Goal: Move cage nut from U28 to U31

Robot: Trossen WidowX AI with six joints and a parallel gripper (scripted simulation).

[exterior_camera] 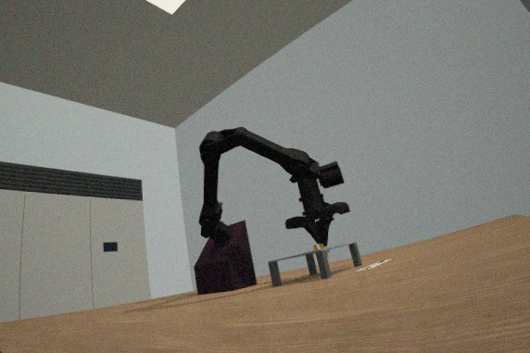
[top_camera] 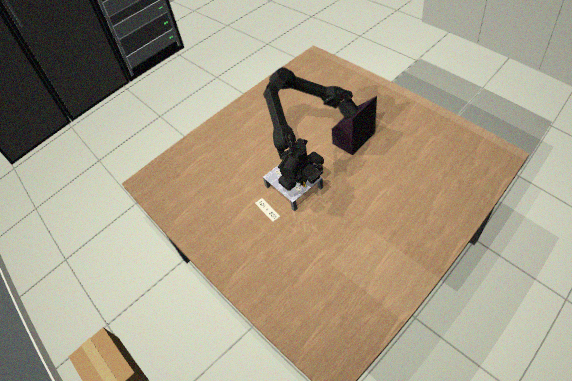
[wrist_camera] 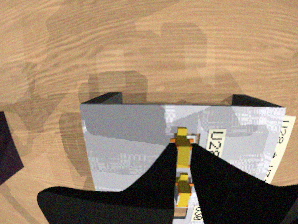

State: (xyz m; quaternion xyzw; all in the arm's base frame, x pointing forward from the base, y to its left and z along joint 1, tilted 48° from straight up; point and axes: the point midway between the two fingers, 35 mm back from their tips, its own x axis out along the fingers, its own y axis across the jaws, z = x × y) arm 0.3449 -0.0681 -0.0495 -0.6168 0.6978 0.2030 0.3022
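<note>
In the top view the rail plate (top_camera: pixel 293 195) (exterior_camera: pixel 292 258) (wrist_camera: pixel 130 170) stands between the desk's middle and its left corner, a paper label (top_camera: pixel 267 209) (exterior_camera: pixel 374 265) (wrist_camera: pixel 281 150) lying beside it toward the lower-left edge; the arm bends over from the dark block (top_camera: pixel 354 133) (exterior_camera: pixel 227 262) (wrist_camera: pixel 7 150) nearer the upper-right edge, likely so the tool (top_camera: pixel 300 184) (exterior_camera: pixel 323 245) (wrist_camera: pixel 181 148) can point down. The exterior view shows why the plate is raised: its legs keep it off the desk, presumably leaving room for wings to open beneath. The tool's tips meet low over it, beside yellow (which nut is unclear there). In the wrist view the tool is nearly closed, gripping the cage nut (wrist_camera: pixel 184 157) beside the U28 tag (wrist_camera: pixel 216 142); whether it has left its hole cannot be told. The other nut (wrist_camera: pixel 184 196) sits close below in that picture, so a straight lift would probably spare it before the move to U31.
</note>
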